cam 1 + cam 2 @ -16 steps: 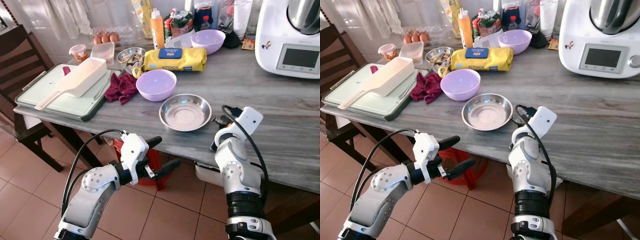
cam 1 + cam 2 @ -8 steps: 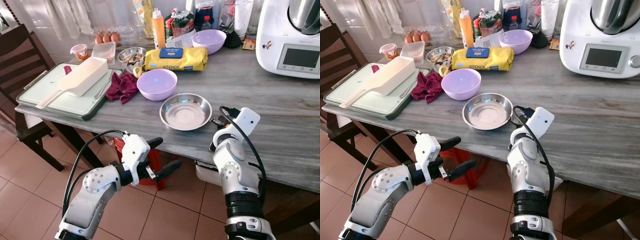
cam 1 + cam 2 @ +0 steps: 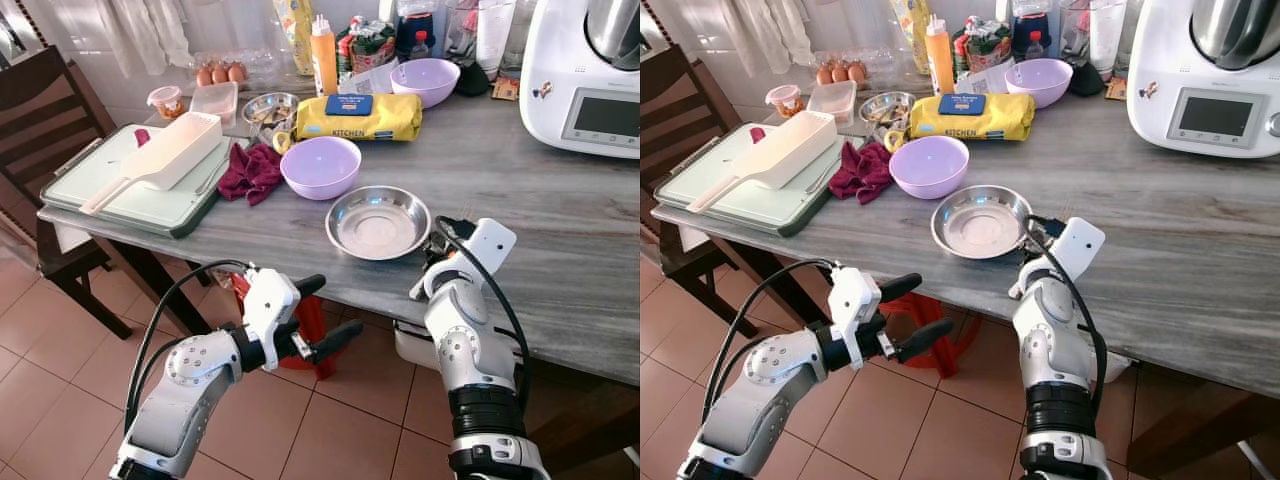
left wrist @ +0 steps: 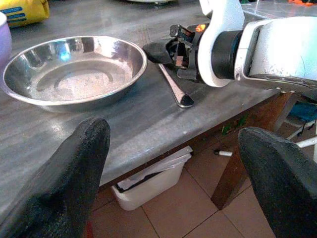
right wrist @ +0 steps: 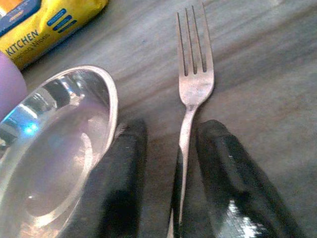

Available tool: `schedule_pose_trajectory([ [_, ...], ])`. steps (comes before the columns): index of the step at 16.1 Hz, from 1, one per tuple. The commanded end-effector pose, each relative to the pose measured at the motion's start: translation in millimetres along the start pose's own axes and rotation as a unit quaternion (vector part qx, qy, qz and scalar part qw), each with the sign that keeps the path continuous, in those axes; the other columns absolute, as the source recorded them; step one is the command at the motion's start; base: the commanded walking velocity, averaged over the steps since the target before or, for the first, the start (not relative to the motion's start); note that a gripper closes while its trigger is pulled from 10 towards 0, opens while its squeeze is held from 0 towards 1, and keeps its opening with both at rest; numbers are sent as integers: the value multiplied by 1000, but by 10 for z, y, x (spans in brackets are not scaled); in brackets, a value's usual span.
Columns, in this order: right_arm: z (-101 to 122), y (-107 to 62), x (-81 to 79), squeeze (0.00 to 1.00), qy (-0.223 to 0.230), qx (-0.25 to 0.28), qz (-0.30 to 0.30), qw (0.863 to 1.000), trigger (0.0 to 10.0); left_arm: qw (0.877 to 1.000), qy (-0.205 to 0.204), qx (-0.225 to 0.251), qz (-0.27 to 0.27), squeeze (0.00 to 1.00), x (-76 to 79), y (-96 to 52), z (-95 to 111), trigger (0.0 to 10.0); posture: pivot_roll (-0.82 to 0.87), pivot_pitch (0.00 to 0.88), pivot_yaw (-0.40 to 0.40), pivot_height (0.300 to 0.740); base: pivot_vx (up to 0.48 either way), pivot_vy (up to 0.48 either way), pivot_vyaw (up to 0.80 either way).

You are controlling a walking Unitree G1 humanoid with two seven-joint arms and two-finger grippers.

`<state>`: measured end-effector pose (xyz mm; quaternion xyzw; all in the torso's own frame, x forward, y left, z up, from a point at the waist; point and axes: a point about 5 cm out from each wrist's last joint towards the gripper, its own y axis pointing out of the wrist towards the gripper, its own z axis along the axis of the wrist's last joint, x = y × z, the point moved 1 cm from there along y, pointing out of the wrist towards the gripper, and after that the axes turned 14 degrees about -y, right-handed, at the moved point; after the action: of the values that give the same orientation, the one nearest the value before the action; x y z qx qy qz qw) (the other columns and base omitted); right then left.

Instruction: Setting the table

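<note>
A steel bowl (image 3: 378, 222) sits empty near the front edge of the grey table (image 3: 560, 240). Just to its right lies a fork (image 5: 194, 84), flat on the table with its tines pointing away from me. My right gripper (image 5: 171, 131) rests on the table there, open, with one finger on each side of the fork's handle and a gap at each side. In the left wrist view the fork's handle (image 4: 173, 89) sticks out from under that gripper. My left gripper (image 3: 335, 305) hangs open and empty in front of the table edge, over the tiled floor.
Behind the steel bowl stand a purple bowl (image 3: 320, 165), a maroon cloth (image 3: 250, 172) and a yellow pack (image 3: 355, 117). A tray (image 3: 130, 205) with a white scoop (image 3: 170, 160) fills the left end. A white appliance (image 3: 590, 80) stands at the back right, a dark chair (image 3: 40, 100) at the left.
The camera has shifted slightly. My right wrist has leaned a little towards the steel bowl. The left arm keeps its pose.
</note>
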<state>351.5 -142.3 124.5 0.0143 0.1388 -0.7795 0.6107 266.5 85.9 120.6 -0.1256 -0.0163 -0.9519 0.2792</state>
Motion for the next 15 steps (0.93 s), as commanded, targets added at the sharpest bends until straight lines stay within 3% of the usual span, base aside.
schedule_pose_trajectory([
  [1, -62, -15, -7, 1000, -9, -9, -4, 1000, 10000, 1000, 8, -4, 4, 0, 1, -21, 9, 10000, -129, 89, 123, 740, 0, 0, 0],
  [7, -29, -52, 246, 1000, -31, 0, -40, 999, 10000, 1000, 9, -5, 8, 0, 3, -16, 0, 10000, -134, 88, 123, 740, 0, 0, 0],
  [8, -36, -51, 253, 851, -31, -2, -39, 999, 10000, 1000, 10, -5, 7, 0, 5, -11, 0, 10000, -135, 89, 126, 740, 0, 0, 0],
  [9, -39, -50, 265, 0, -41, -5, -42, 998, 10000, 1000, 11, -6, 6, 0, 6, -3, 2, 10000, -137, 89, 126, 740, 0, 0, 0],
  [14, -113, -49, 232, 0, -57, -34, -37, 997, 10000, 1000, 14, -9, 8, 0, 2, -2, -4, 10000, -131, 90, 125, 740, 0, 0, 0],
  [15, -130, -52, 214, 0, -61, -38, -30, 997, 8549, 1000, 14, -10, 9, 0, 1, -6, -7, 10000, -129, 91, 125, 740, 0, 0, 0],
])
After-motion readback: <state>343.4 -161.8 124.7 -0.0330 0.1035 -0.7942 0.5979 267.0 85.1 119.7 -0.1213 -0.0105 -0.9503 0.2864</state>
